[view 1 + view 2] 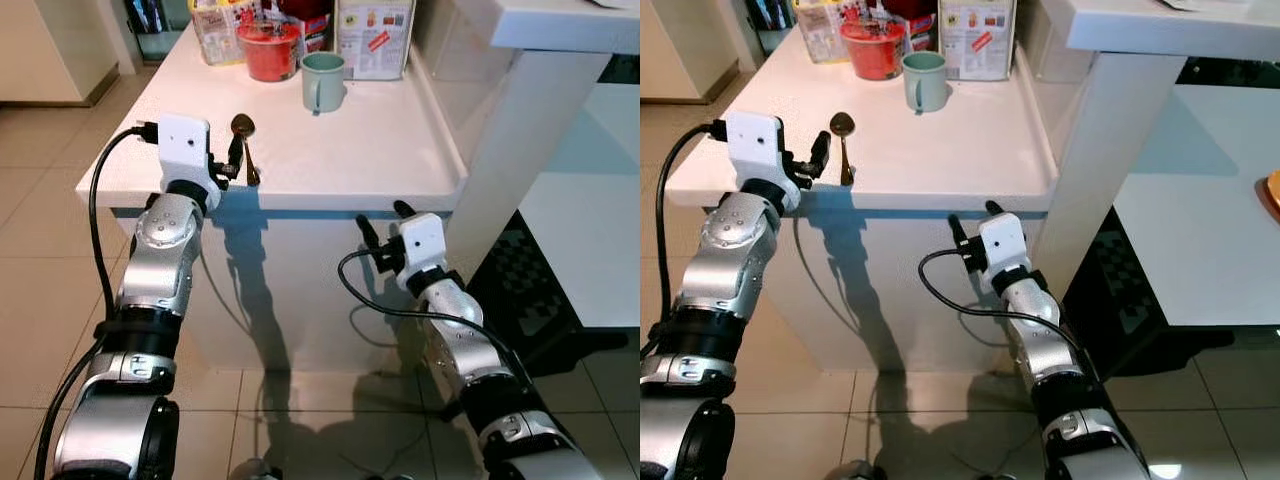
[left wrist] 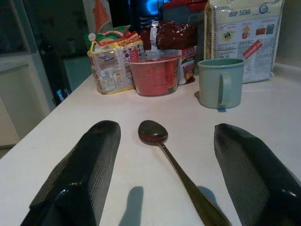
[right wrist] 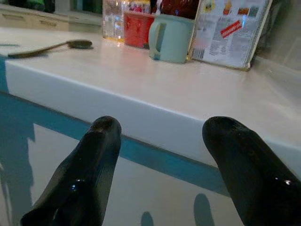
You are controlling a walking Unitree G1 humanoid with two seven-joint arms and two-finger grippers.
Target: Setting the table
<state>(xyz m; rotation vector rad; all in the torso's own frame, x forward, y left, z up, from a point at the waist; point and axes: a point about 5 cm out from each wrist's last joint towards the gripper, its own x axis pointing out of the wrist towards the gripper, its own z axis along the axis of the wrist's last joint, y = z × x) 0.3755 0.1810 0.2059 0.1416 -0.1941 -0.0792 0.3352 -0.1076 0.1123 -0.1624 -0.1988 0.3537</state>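
A dark metal spoon (image 1: 243, 143) lies flat near the white counter's (image 1: 350, 150) front edge.

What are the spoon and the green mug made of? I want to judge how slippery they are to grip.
Spoon: looks like metal, dark and polished, with a glossy bowl that catches the light. Mug: probably glazed ceramic, though enamel or plastic is possible; pale green, thick-walled, with a soft sheen. Both look smooth.

The counter (image 1: 330, 150) is white, with a blue strip under its edge. The spoon (image 2: 162, 146) is dark brown metal. The mug (image 1: 322, 80) is pale green. The tub (image 1: 269, 50) is red. The box (image 1: 372, 38) is white with red print. The floor tiles (image 1: 50, 160) are beige.
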